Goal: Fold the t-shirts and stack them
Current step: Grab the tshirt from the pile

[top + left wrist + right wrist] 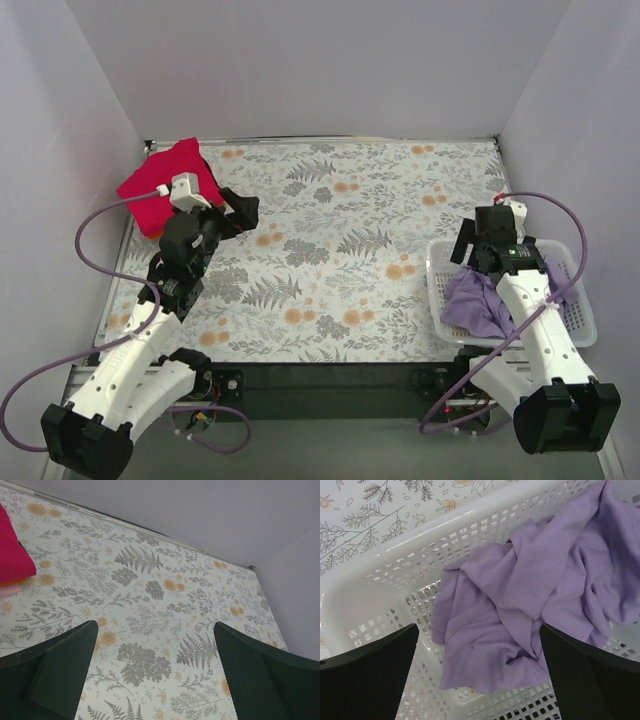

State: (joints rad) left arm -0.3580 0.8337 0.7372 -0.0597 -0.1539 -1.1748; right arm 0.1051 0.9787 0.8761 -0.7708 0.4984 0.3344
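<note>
- The left gripper stands wide, holding nothing, near the red t-shirt at the table's far left corner.
- The right gripper gapes wide above the crumpled lavender t-shirt in the white basket.

Seen from the top, the right arm sits right over the white mesh basket, so a good chunk of the lavender t-shirt inside is covered, and that arm's jaws are hard to make out too. The left wrist view only catches an edge of the red t-shirt before the frame cuts it off. The right wrist view loses the lavender one off its right side.
</note>
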